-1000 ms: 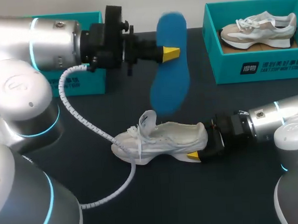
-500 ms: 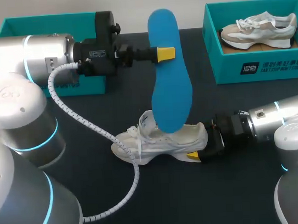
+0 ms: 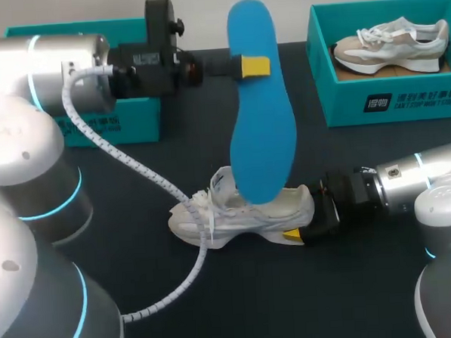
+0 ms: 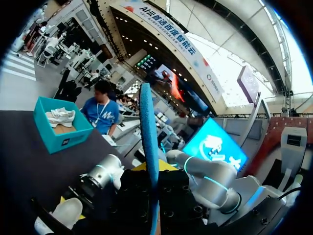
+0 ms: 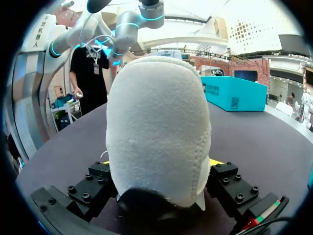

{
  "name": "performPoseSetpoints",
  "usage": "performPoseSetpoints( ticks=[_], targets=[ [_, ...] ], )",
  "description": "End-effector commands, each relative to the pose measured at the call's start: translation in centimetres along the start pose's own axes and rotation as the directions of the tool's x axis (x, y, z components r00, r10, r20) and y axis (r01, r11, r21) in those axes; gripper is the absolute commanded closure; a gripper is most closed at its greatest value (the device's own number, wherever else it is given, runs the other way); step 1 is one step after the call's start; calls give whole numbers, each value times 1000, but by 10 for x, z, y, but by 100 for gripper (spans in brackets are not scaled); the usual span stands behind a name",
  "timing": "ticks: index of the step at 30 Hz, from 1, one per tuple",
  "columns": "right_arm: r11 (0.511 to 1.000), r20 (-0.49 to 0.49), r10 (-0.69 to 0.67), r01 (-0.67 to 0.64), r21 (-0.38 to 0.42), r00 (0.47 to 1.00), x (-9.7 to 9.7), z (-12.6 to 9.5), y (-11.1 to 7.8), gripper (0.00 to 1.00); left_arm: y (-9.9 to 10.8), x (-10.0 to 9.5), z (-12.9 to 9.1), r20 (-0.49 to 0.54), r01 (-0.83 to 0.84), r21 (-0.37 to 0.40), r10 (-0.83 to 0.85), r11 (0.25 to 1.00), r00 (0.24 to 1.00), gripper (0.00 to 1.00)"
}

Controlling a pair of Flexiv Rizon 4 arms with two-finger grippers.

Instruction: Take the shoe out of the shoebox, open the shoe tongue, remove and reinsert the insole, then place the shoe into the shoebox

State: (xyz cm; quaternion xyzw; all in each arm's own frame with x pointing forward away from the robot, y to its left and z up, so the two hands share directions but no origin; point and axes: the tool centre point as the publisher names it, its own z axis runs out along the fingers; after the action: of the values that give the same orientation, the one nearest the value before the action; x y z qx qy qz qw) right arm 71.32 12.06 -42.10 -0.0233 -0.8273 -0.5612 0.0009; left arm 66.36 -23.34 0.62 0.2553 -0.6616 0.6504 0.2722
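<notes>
Blue insole [image 3: 259,122], already out of the white shoe [image 3: 243,212], hangs upright above its opening, clamped in the left fingers [image 3: 255,66], while the right fingers [image 3: 292,234] grip the heel on the dark surface [image 3: 293,302]; reinserting and boxing, I'd say, remain.

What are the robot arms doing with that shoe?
The right arm grips the white shoe by its heel on the table. The left arm holds the blue insole upright in its jaws, with its lower end at the shoe's opening. A second shoe lies in the box at the right.
</notes>
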Motion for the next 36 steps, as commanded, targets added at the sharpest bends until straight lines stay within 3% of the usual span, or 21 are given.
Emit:
performPoseSetpoints(
  ticks=[1,11,16,25,36],
  targets=[
    [1000,1,1,-1,5,1000,0,5,-4,100,-4,11,4,25,9,-13,-8,1000,1000,100],
    [1000,1,1,-1,5,1000,0,5,-4,100,4,36,22,-41,28,-6,-28,1000,999,100],
    [1000,1,1,-1,5,1000,0,5,-4,100,12,46,28,-88,119,-9,-119,993,989,100],
    [1000,1,1,-1,5,1000,0,5,-4,100,20,48,29,-90,189,-55,-194,980,977,100],
    [1000,1,1,-1,5,1000,0,5,-4,100,21,54,27,-89,208,-46,-212,977,973,100]
  ],
)
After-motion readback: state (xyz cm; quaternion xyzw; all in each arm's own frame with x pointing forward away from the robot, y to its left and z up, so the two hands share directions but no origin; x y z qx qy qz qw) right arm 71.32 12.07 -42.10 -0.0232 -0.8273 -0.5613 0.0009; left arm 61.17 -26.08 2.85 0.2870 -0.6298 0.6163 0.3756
